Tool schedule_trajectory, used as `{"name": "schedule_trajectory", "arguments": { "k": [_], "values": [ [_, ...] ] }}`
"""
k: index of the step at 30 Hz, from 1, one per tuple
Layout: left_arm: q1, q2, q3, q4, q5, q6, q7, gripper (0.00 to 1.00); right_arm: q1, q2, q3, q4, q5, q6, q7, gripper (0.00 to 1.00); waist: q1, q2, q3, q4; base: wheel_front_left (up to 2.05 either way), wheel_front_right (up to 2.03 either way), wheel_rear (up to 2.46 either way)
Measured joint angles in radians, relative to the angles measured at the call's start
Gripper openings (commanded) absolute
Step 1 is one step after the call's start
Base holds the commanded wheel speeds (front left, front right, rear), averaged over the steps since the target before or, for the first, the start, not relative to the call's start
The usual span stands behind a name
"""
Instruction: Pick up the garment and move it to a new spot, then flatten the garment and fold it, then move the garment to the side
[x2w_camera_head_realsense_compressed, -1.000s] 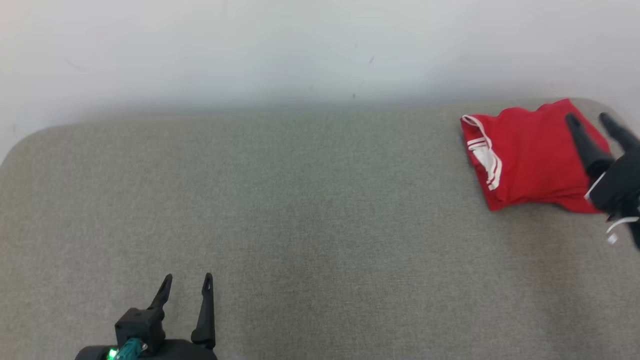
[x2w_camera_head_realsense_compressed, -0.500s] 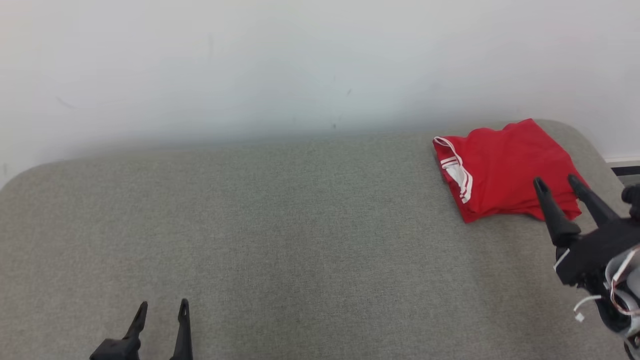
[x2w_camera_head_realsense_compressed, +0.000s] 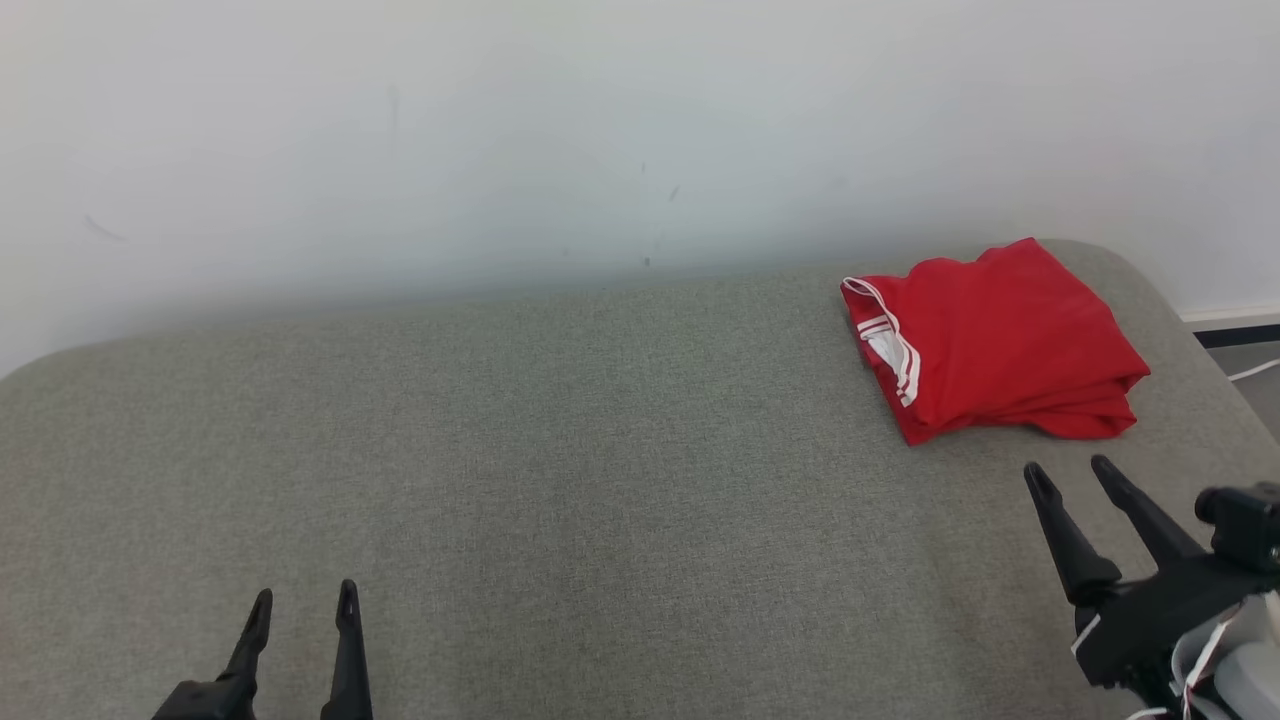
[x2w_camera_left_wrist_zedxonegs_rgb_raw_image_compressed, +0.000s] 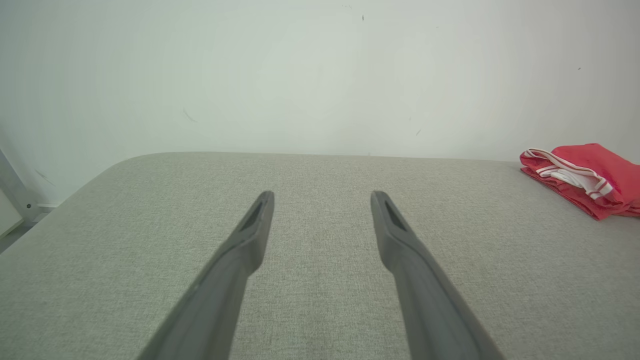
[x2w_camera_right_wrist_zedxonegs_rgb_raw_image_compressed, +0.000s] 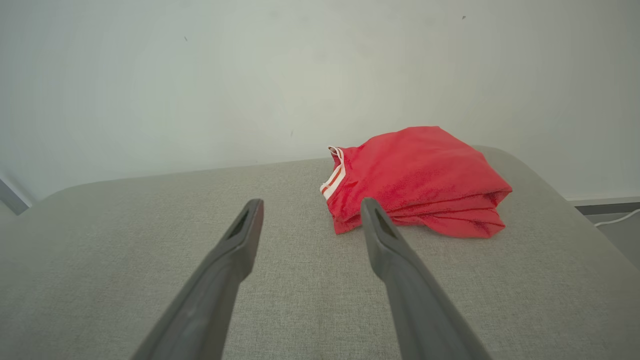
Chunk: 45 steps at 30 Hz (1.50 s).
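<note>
1. Grippers first, head view: my left gripper (x2w_camera_head_realsense_compressed: 305, 593) sits at the lower left, fingers spread apart with nothing between them, over bare grey cushion (x2w_camera_head_realsense_compressed: 600, 450). My right gripper (x2w_camera_head_realsense_compressed: 1067, 468) is at the lower right, also wide open and empty, fingers pointing up toward the garment (x2w_camera_head_realsense_compressed: 1000, 340) but clearly apart from it. That garment is red with white stripes along one edge. It's folded into a chunky bundle and lies at the far right end of the cushion, close to the white wall (x2w_camera_head_realsense_compressed: 600, 120).
2. Left wrist view: my left gripper (x2w_camera_left_wrist_zedxonegs_rgb_raw_image_compressed: 322, 195) has both fingers parted, and just grey fabric shows in the gap. The garment (x2w_camera_left_wrist_zedxonegs_rgb_raw_image_compressed: 610, 165) is way off at the right edge, well apart from me, with the striped edge facing this way.
3. Right wrist view: my right gripper (x2w_camera_right_wrist_zedxonegs_rgb_raw_image_compressed: 311, 202) is spread just as wide and holds nothing. The garment (x2w_camera_right_wrist_zedxonegs_rgb_raw_image_compressed: 420, 175) lies just past my right-hand fingertip, not touching as far as I can tell. Its folded layers show stacked along the near edge. A white cable (x2w_camera_right_wrist_zedxonegs_rgb_raw_image_compressed: 615, 220) lies on the floor past the cushion's corner.
</note>
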Motion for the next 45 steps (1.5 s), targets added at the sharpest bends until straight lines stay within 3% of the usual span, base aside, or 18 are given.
{"name": "schedule_trajectory", "arguments": {
  "k": [7, 19, 31, 45],
  "values": [
    [0.013, -0.007, 0.015, -0.006, 0.000, 0.000, -0.008, 1.00, 0.116, 0.064, -0.135, 0.017, -0.131, 0.000, 0.000, 1.00, 0.0001, 0.0001, -0.003, 0.003, 0.00, 0.00, 0.00],
    [0.041, -0.016, 0.030, -0.016, 0.029, 0.000, 0.001, 1.00, 0.248, 0.180, -0.283, -0.044, -0.324, 0.000, 0.000, 1.00, 0.0001, 0.0001, -0.006, 0.003, 0.00, 0.00, 0.00],
    [0.042, -0.017, 0.050, -0.030, 0.057, 0.000, 0.016, 1.00, 0.310, 0.245, -0.376, -0.084, -0.443, 0.000, -0.007, 1.00, 0.0001, 0.0001, -0.007, 0.008, 0.00, 0.00, 0.00],
    [0.043, -0.019, 0.045, -0.042, 0.060, 0.000, 0.027, 1.00, 0.319, 0.278, -0.428, -0.118, -0.509, 0.000, -0.007, 1.00, 0.0001, 0.0001, 0.001, 0.016, 0.00, 0.00, 0.00]
  ]
}}
